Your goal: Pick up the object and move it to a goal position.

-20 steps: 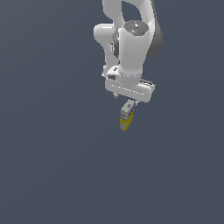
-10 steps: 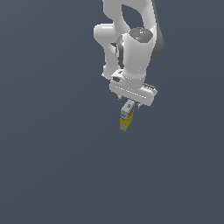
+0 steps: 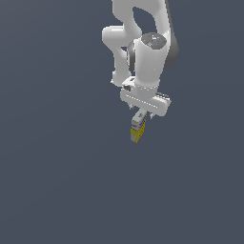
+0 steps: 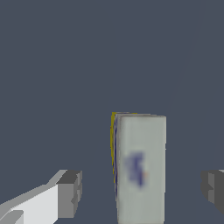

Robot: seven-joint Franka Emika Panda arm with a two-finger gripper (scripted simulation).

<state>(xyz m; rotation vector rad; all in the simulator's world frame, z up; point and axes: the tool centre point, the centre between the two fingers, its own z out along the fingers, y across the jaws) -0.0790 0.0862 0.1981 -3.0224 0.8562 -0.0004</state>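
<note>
The object [image 3: 137,130] is a small upright box with a yellow lower body and a white-grey top; it stands on the dark grey floor. In the wrist view the object [image 4: 141,168] shows its pale top with a bluish mark and a yellow edge. My white gripper [image 3: 139,118] hangs directly above it. In the wrist view, the gripper [image 4: 142,190] is open and straddles the box, with one dark fingertip [image 4: 71,192] and the other fingertip [image 4: 213,187] each a clear gap away from its sides. Nothing is gripped.
The white arm [image 3: 143,52] reaches down from the top of the exterior view. The dark grey floor [image 3: 57,181] spreads flat all around, and no other object or marker shows on it.
The hand has come down a little toward the box over the last second. The box has not moved.
</note>
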